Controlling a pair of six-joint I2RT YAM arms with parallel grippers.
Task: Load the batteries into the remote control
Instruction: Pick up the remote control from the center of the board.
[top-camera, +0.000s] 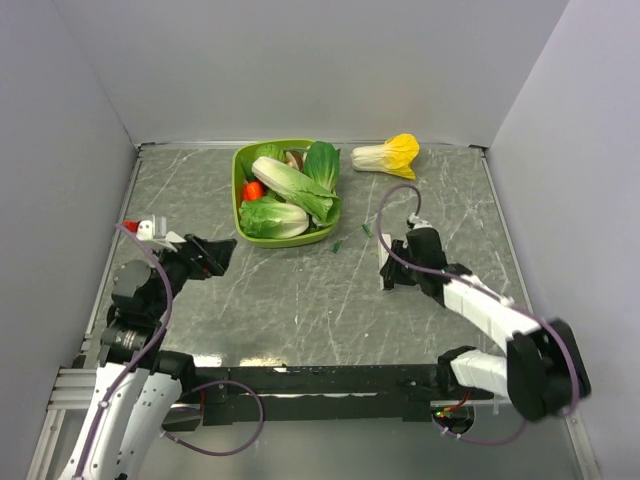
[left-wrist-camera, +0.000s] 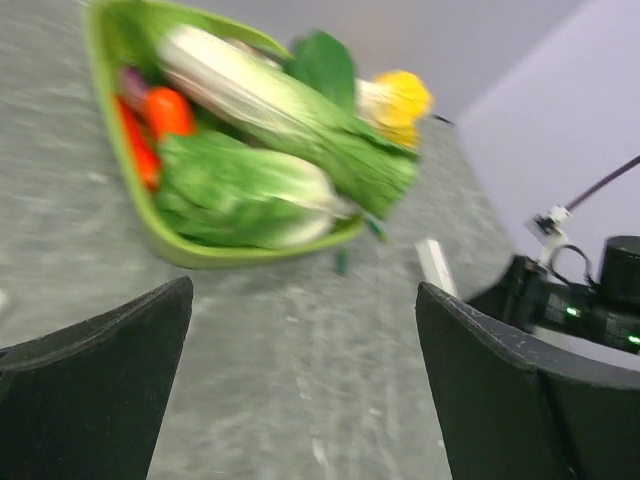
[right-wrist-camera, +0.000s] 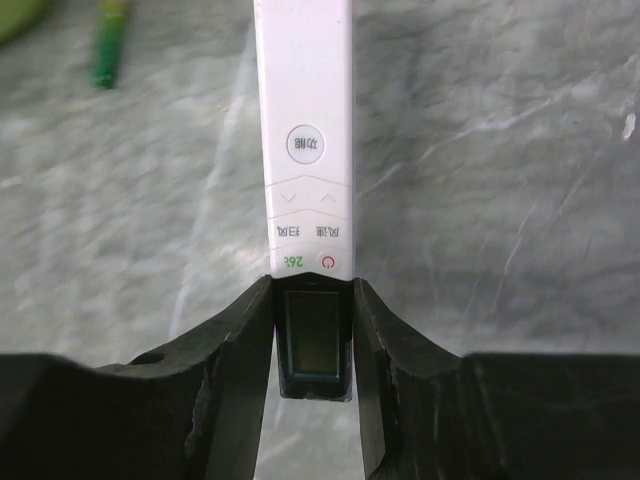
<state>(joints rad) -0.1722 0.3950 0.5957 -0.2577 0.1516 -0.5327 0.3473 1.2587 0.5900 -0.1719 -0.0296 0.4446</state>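
The remote control (right-wrist-camera: 305, 150) is a slim white bar with a black screen end, held tilted over the grey marbled table. My right gripper (right-wrist-camera: 312, 290) is shut on it, both fingers pressing the sides of the black end. Seen from the top, the right gripper (top-camera: 392, 270) is at mid right with the remote control (top-camera: 386, 274) in it. Two small green batteries (top-camera: 338, 245) (top-camera: 366, 230) lie on the table just below the bowl; one battery (right-wrist-camera: 108, 50) shows at the right wrist view's upper left. My left gripper (top-camera: 222, 255) (left-wrist-camera: 305, 300) hangs open and empty at the left.
A green bowl (top-camera: 240, 190) of leafy vegetables and a red piece stands at the back centre. A yellow-white cabbage (top-camera: 387, 154) lies by the back wall. A small white part with a red knob (top-camera: 147, 229) sits near the left arm. Walls close in three sides.
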